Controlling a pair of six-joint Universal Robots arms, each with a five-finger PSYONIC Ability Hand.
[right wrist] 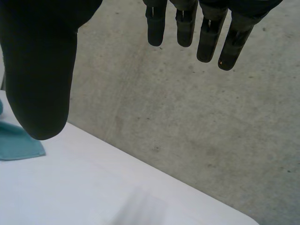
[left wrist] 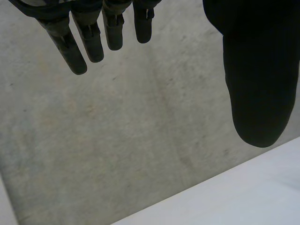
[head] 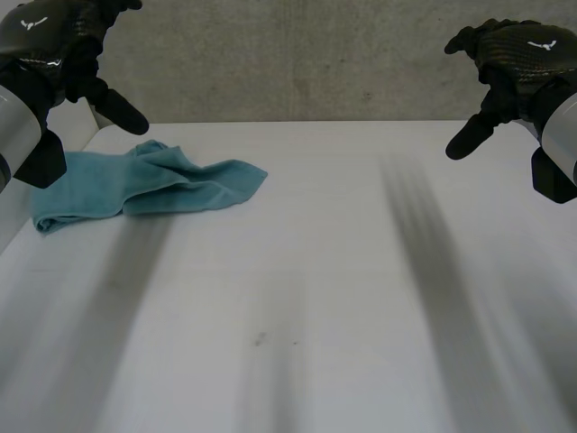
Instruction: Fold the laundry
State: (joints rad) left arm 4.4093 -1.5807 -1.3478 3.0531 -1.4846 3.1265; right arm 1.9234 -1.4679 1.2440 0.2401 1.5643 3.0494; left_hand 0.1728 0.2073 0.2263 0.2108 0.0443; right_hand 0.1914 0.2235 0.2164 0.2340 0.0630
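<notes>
Item: one crumpled teal towel of soft cloth (head: 149, 185), lying bunched and unfolded on the white table (head: 343, 271), at its far left part, near the far edge where the table meets the grey concrete wall (head: 315, 54); one tapered corner points toward the table's middle. In the right wrist view a corner of the same towel (right wrist: 16, 145) lies flat on the table beside the thumb. Left hand (head: 54, 41): black, raised above the table, over the towel's left end and apart from it; its own wrist view shows the fingers straight and spread from the thumb, grasping nothing. Right hand (head: 509, 54): black, raised at the far right, well apart from the towel; fingers likewise released and straight, thumb held wide, nothing between them.
</notes>
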